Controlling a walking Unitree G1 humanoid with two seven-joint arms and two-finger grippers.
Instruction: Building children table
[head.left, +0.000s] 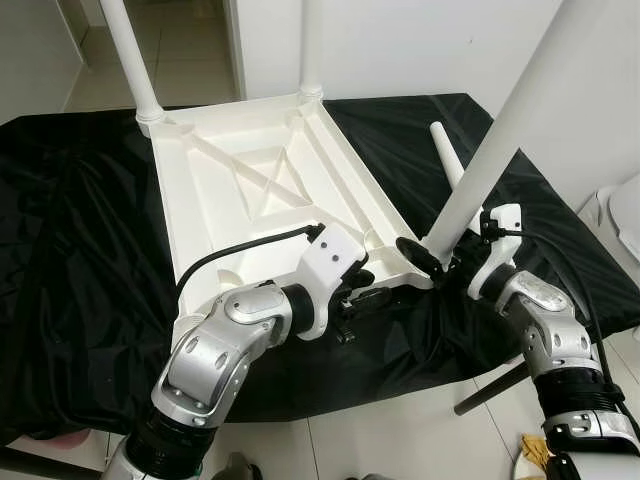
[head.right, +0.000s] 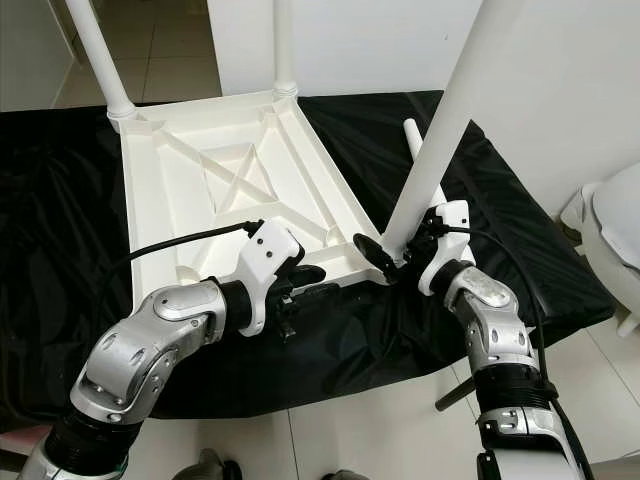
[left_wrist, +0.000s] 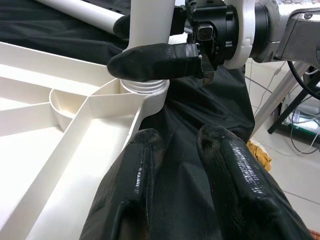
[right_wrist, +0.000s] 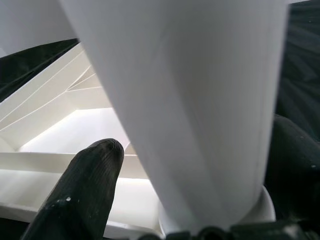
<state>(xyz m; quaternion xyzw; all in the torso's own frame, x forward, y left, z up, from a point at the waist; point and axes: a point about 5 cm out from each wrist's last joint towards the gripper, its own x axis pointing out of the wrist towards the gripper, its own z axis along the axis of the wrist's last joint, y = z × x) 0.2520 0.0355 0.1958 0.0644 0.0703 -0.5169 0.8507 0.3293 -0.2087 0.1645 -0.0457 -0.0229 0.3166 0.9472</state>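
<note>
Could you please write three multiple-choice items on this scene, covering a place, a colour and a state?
1. Where does the loose leg lie?
A on the cloth, right of the table top
B on the floor
C inside the table top

2. What colour is the cloth?
A white
B black
C blue

3. The right hand is
A shut and idle
B open around a leg
C holding a cable

Key: 1 A, the loose leg rests on cloth beside the table top. 2 B, the cloth is black. 3 B, the right hand is open around the slanting leg.

Head eyes look steeply down at the tabletop (head.left: 265, 190) from its near edge. Both wrist cameras sit close, sharing its corner leg (left_wrist: 150, 22).
</note>
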